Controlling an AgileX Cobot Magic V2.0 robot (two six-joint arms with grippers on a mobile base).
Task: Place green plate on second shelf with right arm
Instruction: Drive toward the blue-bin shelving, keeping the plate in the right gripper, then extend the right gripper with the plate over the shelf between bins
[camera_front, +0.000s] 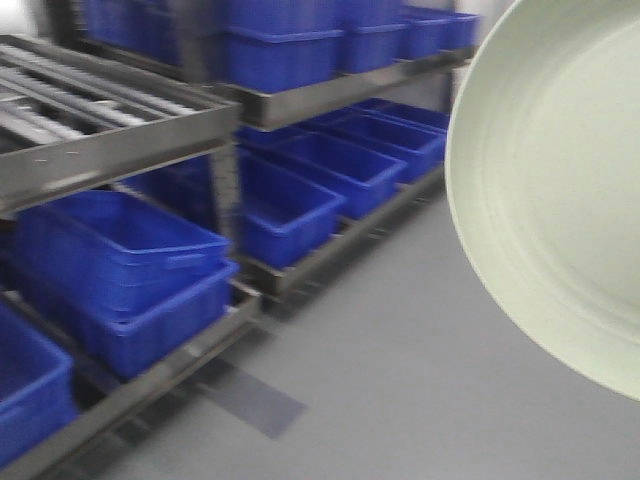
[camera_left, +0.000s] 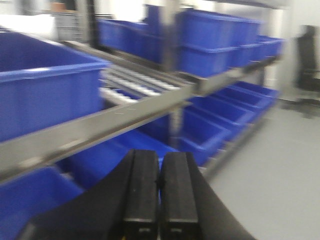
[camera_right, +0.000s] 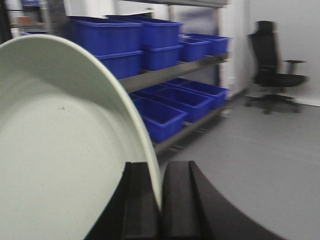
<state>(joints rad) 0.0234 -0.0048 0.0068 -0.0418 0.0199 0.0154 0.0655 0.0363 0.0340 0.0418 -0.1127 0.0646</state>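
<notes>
While right pincer (camera_right: 160, 172) pinches the green plate (camera_right: 60, 150) by its rim, plate is cropped at frame edge; left pincer (camera_left: 160, 165) pressed together.

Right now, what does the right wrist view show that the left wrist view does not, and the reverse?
Only the right wrist view shows the green plate, with its rim pinched in the right claw. Only the left wrist view shows the left claw, shut on nothing, and a roller track on the shelf. Both views show blue bins on the metal rack and the grey floor.
</notes>
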